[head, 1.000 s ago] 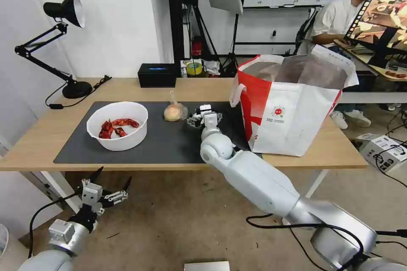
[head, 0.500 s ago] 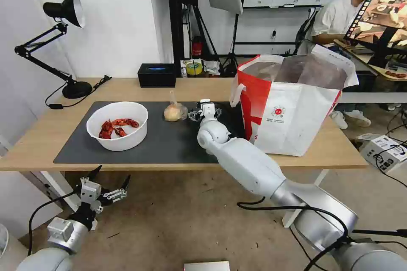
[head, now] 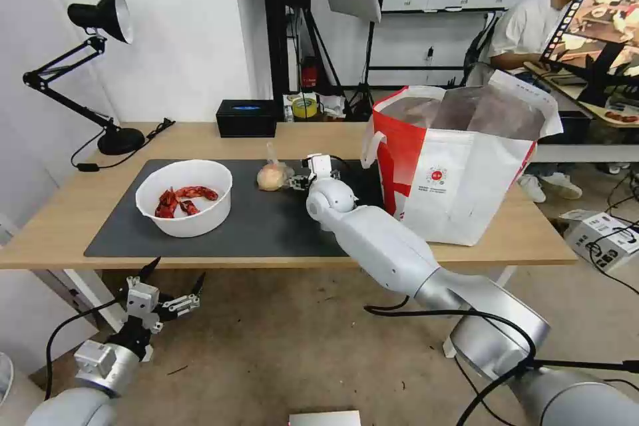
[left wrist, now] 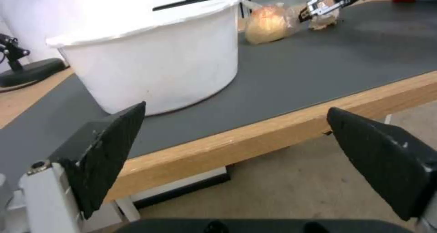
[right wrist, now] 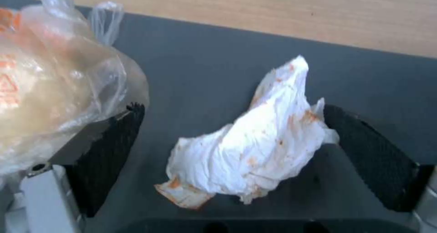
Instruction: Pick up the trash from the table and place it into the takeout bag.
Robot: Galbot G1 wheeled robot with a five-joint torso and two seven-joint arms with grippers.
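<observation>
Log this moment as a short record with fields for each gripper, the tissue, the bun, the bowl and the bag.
right gripper: over the mat, fingers open either side of the crumpled tissue
left gripper: open, in front of the table edge
bagged bun: on mat, against one right finger
white bowl: on mat, red scraps inside
takeout bag: upright, open

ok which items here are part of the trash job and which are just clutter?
Job: crumpled tissue between the open right gripper fingers; bagged bun; white bowl with red scraps; takeout bag; table. Left gripper is open in front of the table edge.

Clutter: desk lamp; black box; tape roll.
</observation>
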